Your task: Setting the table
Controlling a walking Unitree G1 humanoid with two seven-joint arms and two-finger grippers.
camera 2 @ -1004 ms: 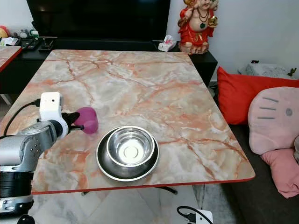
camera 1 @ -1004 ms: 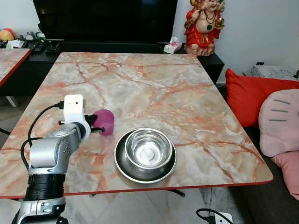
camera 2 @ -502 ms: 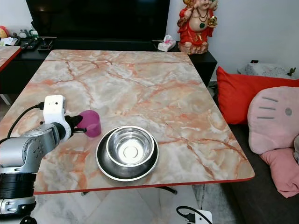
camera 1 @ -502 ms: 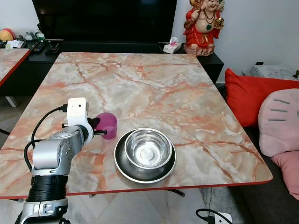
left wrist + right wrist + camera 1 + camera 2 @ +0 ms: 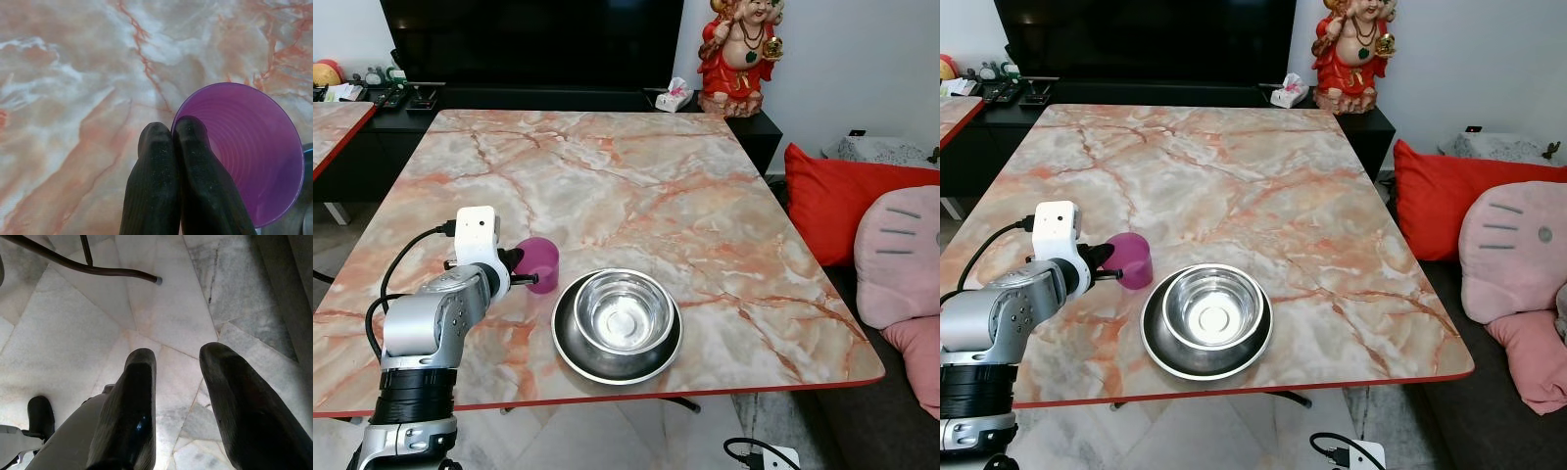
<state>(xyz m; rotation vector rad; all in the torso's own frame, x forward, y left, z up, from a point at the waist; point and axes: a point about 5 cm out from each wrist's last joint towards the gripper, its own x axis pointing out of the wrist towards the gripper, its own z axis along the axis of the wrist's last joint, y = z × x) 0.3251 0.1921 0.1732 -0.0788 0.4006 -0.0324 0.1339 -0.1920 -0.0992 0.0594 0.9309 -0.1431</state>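
A purple plastic cup point(image 5: 542, 262) stands upright on the marble table point(image 5: 607, 186), just left of a steel bowl point(image 5: 623, 311) that sits in a steel plate point(image 5: 572, 345). My left gripper point(image 5: 516, 266) is shut on the cup's rim; in the left wrist view one finger point(image 5: 200, 176) is inside the cup point(image 5: 254, 161) and the other outside. My right gripper point(image 5: 178, 382) hangs open beside the table, over the tiled floor, holding nothing.
A dark TV cabinet point(image 5: 538, 98) with a red figurine point(image 5: 737, 54) and a tissue pack point(image 5: 675, 96) stands behind the table. Red and pink cushions point(image 5: 891, 235) lie on the right. Under the table run a metal leg point(image 5: 88, 267) and a cable point(image 5: 749, 448).
The cup has shifted slightly in my left gripper and now stands on the table. The left arm shifted slightly right.
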